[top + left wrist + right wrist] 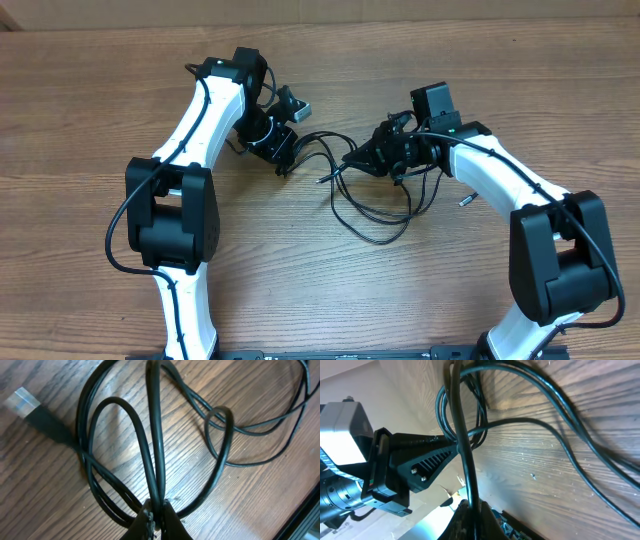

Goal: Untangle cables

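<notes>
Across the tabletop (pixel 90 90), the cables (pixel 158 435) are clamped by the closed left gripper (pixel 156 520) and closed right gripper (pixel 470 510), the tangle strung lengthwise between them.

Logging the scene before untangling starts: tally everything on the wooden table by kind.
white-and-black robot arms: 2
tangle of thin black cables: 1 (the separate cords cannot be counted)
Total: 3

Left arm (pixel 205 112), right arm (pixel 508 176): jaws closed.
</notes>
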Robot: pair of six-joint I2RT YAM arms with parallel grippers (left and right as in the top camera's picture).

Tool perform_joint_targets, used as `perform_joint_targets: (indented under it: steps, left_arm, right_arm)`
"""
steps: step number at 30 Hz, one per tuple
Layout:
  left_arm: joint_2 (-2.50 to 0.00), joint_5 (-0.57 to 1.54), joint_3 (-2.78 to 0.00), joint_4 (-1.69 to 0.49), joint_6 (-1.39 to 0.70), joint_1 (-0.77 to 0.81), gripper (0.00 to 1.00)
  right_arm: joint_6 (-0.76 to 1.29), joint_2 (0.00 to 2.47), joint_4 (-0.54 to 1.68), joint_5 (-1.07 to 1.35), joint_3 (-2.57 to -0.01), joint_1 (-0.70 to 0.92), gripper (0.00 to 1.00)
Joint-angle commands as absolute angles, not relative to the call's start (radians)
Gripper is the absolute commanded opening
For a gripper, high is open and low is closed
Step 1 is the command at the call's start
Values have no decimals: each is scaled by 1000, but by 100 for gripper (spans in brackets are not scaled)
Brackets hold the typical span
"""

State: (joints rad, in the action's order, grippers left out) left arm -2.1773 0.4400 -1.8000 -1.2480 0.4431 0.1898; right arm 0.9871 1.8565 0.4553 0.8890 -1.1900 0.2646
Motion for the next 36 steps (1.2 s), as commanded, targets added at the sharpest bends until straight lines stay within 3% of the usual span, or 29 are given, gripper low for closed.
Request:
perform_joint_targets:
  steps: [1,19,30,32,36]
  left_arm:
    - [-2183,410,-1802,-1248,434,191,4]
    - [-2183,468,-1802,-1290,564,252,4]
    - [-2183,468,-1802,-1304,592,303,5]
    - [-2183,468,-1802,-1305,592,303,5]
    - [-2183,469,-1802,-1305,592,303,5]
  right_arm:
    - [925,1847,453,860,-1198,253,4]
    - [881,1847,567,250,-1198,254,4]
    - [881,1847,428,187,-1198,255,9]
    - [881,1847,395,187,-1198,255,17]
    - [882,1847,351,186,-1198,257,52]
